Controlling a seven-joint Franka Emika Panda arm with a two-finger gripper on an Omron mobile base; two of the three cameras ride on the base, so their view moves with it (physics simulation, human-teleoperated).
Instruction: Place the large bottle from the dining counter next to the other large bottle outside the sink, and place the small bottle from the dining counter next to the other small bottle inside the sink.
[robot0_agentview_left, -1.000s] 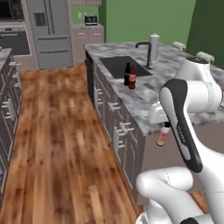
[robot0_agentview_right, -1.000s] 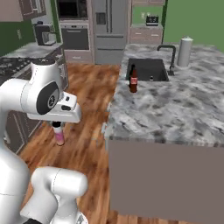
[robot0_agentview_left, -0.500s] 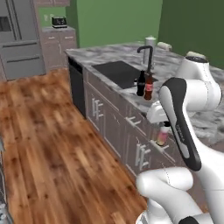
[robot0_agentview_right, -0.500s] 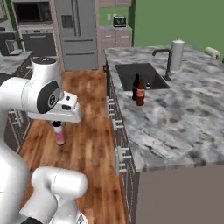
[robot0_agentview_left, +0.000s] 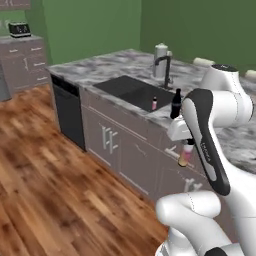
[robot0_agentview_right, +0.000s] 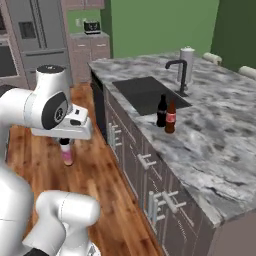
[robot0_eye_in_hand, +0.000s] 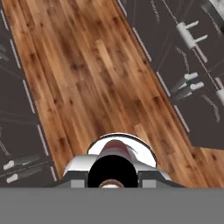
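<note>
My gripper is shut on the small bottle, pinkish with a dark cap, which hangs over the wooden floor in front of the cabinets. In the hand view the bottle's cap sits between the fingers. The sink is set in the marbled counter. Another small bottle stands inside the sink. Beside the sink's near corner, the large bottle with its red label stands right next to the other large bottle.
A black faucet and a steel canister stand behind the sink. Pale stool cushions line the counter's far edge. Cabinet fronts with metal handles and a dark dishwasher face the wooden floor.
The whole picture has shifted as the base moved; the sink counter now lies closer and more side-on. The gripper stays shut on the small bottle in the same pose.
</note>
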